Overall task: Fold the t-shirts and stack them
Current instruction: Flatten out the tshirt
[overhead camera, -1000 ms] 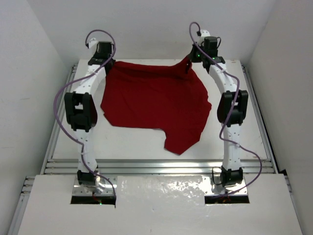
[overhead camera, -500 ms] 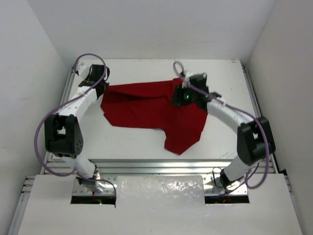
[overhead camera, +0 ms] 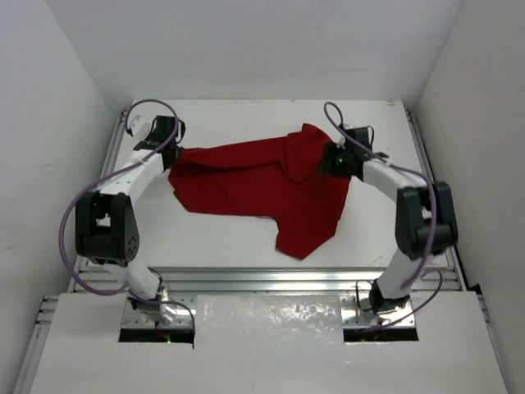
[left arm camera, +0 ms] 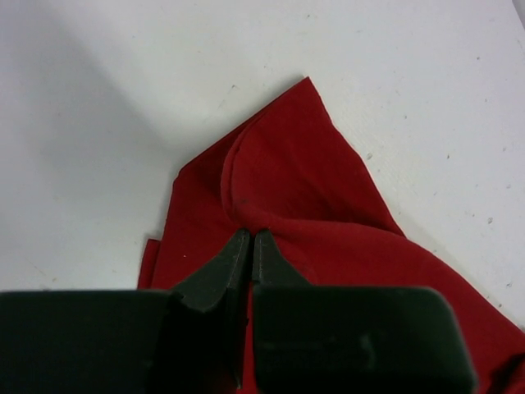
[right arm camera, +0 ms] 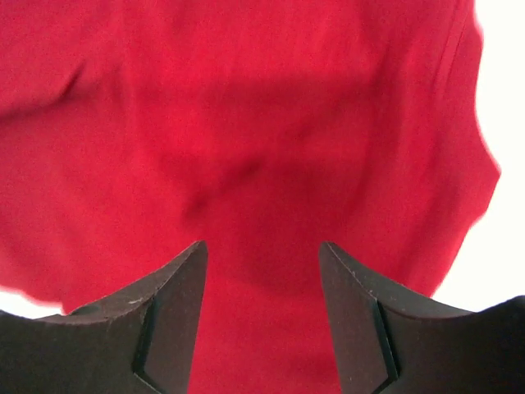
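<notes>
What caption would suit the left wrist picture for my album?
Left gripper shut on a fold of the dark red fabric t-shirt lying on the white table.

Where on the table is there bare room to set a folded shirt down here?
Bare table runs along the far edge behind the t-shirt, and at the near left between its edge and the front rail. The middle is crowded: the left pincer grips the shirt's left corner, the right pincer hangs open over its right side.

Both arms reach far, elbows bent outward. Left gripper (left arm camera: 250,239) low at far left, jaws pinched together on t-shirt (left arm camera: 328,189). Right gripper (right arm camera: 262,250) far right, jaws apart.
</notes>
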You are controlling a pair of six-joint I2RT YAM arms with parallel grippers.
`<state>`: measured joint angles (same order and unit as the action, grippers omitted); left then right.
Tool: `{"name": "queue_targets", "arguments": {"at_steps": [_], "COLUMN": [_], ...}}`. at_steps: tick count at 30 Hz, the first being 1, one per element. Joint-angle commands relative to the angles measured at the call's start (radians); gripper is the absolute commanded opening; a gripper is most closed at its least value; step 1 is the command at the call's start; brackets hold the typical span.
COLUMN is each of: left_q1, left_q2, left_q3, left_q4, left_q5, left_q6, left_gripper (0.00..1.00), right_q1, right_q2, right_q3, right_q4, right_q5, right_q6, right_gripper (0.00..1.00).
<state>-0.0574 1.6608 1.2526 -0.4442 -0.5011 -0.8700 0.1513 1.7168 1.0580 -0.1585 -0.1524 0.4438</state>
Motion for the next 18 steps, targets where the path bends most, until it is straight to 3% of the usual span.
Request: {"name": "queue_targets", "arguments": {"at_steps": [1,8,18], "left_q1": [0.011,0.010,0.002], "left_q2": [-0.010,-0.009,-0.006], "left_q3": [-0.010,-0.009,-0.007], "left_q4": [0.044,0.065,0.067], "left_q5": [-0.008,0.015,0.013], "left_q6": [-0.001,0.016,0.029], "left_gripper": [0.00,0.00,0.00], "right_q1": [-0.025,-0.050,-0.062], "right_q2": [0.160,0.454,0.552], "right_q3": [0.183,0.529,0.614], "right_q4": [-0.013,-0.125,-0.136], "right_q5": [0.088,0.102,0.060], "right_q6": [-0.092,-0.197,-0.228], "right_gripper": [0.58,0.45,0.44]}}
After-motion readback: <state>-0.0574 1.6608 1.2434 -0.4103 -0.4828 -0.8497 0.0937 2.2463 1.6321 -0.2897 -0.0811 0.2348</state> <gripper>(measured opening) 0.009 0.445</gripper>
